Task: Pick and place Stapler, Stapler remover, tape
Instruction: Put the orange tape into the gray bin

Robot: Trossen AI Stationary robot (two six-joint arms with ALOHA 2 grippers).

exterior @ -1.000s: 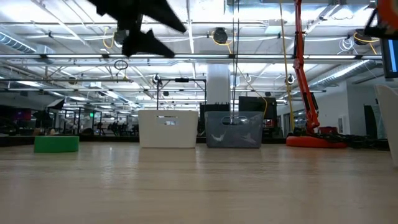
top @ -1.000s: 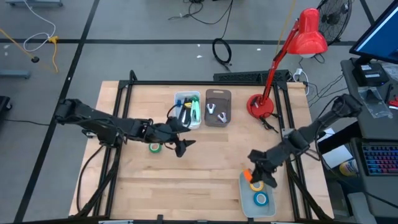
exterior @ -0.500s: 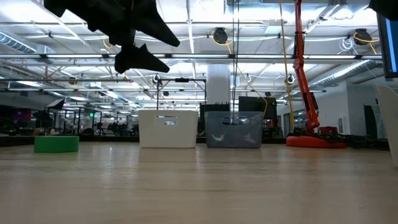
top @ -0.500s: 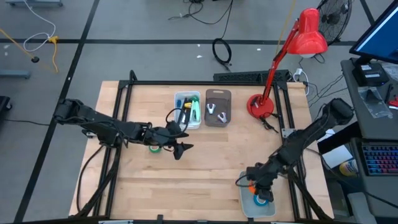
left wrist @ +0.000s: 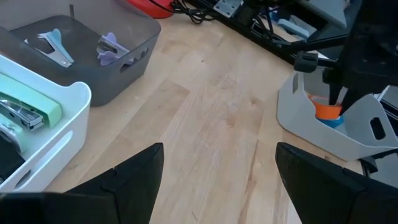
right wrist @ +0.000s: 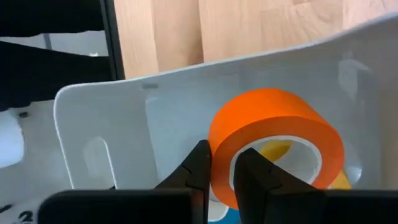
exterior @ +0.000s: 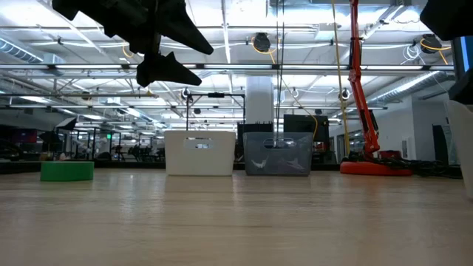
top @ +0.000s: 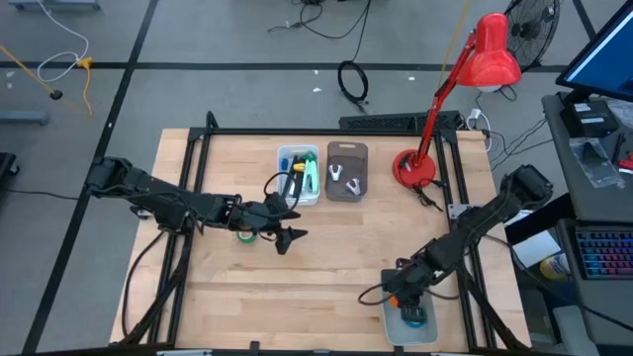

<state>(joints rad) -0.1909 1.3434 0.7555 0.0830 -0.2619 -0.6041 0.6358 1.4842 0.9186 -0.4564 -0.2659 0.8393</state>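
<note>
High view: right fingers (top: 399, 298) lowered orange tape (top: 394, 297) binward.

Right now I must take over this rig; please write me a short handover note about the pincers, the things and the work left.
Left pincer: open, empty, hovering over the table beside the green tape.
Right pincer: shut on the orange tape, held over the grey bin at the table's front right.
Blue tape lies in that bin; something yellow shows under the orange roll.
Staplers are in the white bin, removers in the dark bin.
Done: blue tape binned.
Left: release the orange tape, then bring the green tape to the grey bin.
</note>
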